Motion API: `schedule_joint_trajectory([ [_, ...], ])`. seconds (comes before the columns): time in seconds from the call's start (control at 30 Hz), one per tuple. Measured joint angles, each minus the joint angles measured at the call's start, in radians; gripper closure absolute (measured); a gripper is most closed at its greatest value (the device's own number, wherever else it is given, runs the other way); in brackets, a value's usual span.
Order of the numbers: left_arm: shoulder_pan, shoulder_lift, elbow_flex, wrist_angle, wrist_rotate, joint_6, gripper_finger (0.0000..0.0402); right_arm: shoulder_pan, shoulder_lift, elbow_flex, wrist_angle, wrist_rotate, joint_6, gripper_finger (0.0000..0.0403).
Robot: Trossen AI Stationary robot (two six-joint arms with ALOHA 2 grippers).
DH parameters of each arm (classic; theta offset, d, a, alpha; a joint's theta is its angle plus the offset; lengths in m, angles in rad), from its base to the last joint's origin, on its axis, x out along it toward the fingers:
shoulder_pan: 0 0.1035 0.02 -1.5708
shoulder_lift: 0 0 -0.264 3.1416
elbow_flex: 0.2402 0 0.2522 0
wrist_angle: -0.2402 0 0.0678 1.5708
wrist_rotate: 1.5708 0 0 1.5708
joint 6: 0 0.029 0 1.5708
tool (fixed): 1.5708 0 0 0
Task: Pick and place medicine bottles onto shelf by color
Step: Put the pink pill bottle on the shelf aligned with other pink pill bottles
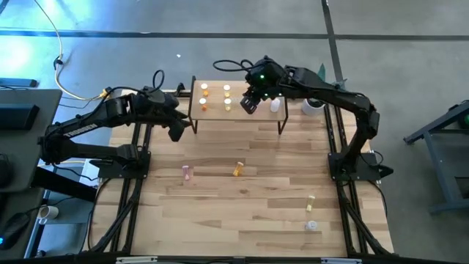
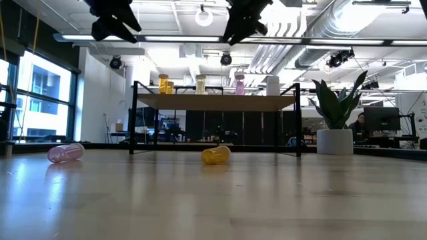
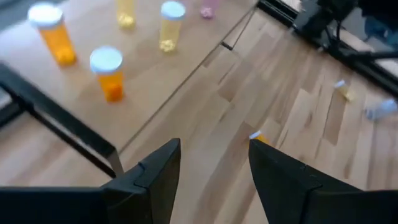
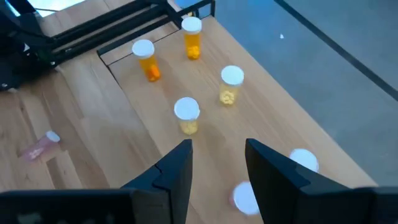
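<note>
I see the shelf standing at the far edge of the tabletop, mid-width. On it: two orange bottles at its left end, two yellow bottles next to them, then two pink ones and a white one toward the right end, all upright.

Right gripper hangs above the shelf's middle, jaws apart, nothing between them. Left gripper hovers just off the shelf's left end, over the tabletop, jaws also parted and empty.

Still lying on the tabletop: a pink bottle left of centre, an orange-yellow bottle near centre, both on their sides. Near the right edge toward the near side, a yellow bottle and a clear bottle, close together.

White plant pot sits at the far right corner, beside the shelf's right end.
</note>
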Motion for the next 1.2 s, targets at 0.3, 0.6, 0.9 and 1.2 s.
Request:
schedule_joint_trajectory([
  [0.3, -0.037, 0.001, 0.000, -0.168, -0.005, -0.367, 0.0200, -0.008, -0.097, 0.000, -0.061, 0.004, -0.025, 0.0263],
  [0.6, -0.254, 0.008, -0.152, -0.182, -0.061, -0.816, 0.0220, -0.008, -0.191, 0.000, -0.116, 0.003, -0.052, 0.0263],
  [0.9, -0.506, 0.013, -0.327, -0.036, -0.153, -1.230, 0.0226, -0.007, -0.208, 0.000, -0.127, 0.003, -0.121, 0.0263],
  [1.2, -0.663, 0.105, -0.376, -0.018, -0.245, -1.490, 0.0224, -0.007, -0.207, 0.000, -0.134, 0.003, -0.156, 0.0263],
])
